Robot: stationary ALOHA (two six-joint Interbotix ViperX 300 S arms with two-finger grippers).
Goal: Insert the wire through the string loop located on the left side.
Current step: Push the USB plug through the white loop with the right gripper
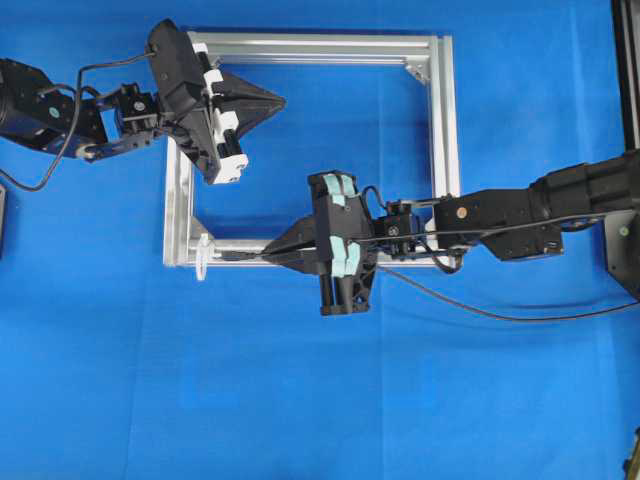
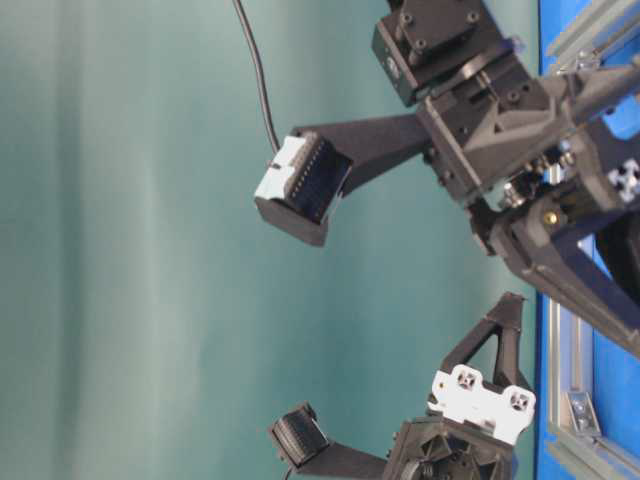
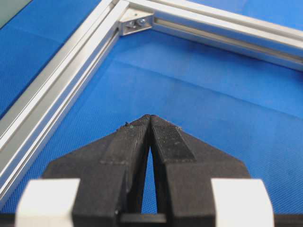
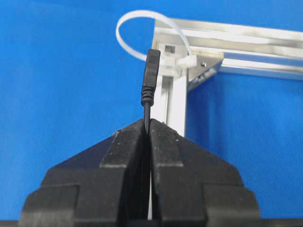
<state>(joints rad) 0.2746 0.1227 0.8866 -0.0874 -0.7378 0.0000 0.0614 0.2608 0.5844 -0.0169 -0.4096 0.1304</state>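
Observation:
The string loop (image 1: pixel 203 257) is a small whitish band standing up at the lower left corner of the silver frame (image 1: pixel 446 120). In the right wrist view the string loop (image 4: pixel 140 13) arcs over that corner. My right gripper (image 1: pixel 268 253) is shut on the wire (image 1: pixel 500 316) just behind its plug. The plug (image 4: pixel 150 78) sticks out ahead of the right gripper (image 4: pixel 147 121), pointing at the loop and ending just short of it in the overhead view. My left gripper (image 1: pixel 283 100) is shut on nothing and hovers inside the frame's upper left part. The left gripper (image 3: pixel 150 117) shows blue cloth and the frame's rails beyond it.
The frame lies flat on the blue cloth, and its lower rail (image 1: pixel 250 245) runs under my right gripper. The wire's slack trails right across the cloth to the table's edge. A corner bracket (image 3: pixel 137 22) of the frame lies ahead of the left gripper.

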